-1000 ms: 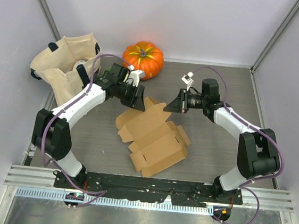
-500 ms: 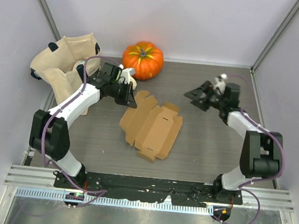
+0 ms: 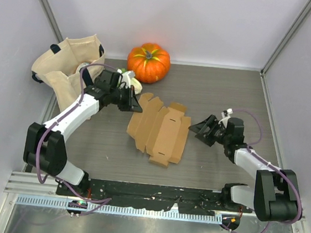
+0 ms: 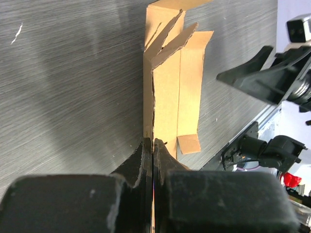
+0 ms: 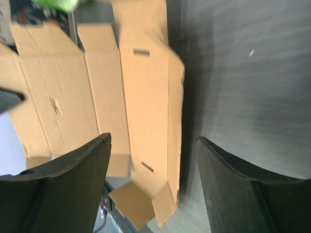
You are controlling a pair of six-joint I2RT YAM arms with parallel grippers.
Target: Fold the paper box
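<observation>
Left gripper [image 3: 133,100] clamped on the far-left edge of the paper box [image 3: 162,131]; the wrist view shows thin card pinched between its closed fingers. Right gripper [image 3: 200,128] spread wide, holding nothing, just beside the box's right edge.

Table [image 3: 224,96]: dark wood-grain top.

Tote bag [image 3: 60,67]: beige, slumped at the far-left corner.

Box: tan, mostly flat and unfolded at table centre between both grippers, flaps splayed.

Pumpkin [image 3: 148,61]: orange, against the back wall, apart from the box.

White arms [image 3: 72,116], black fingers [image 5: 63,184], purple cables [image 3: 94,65]
</observation>
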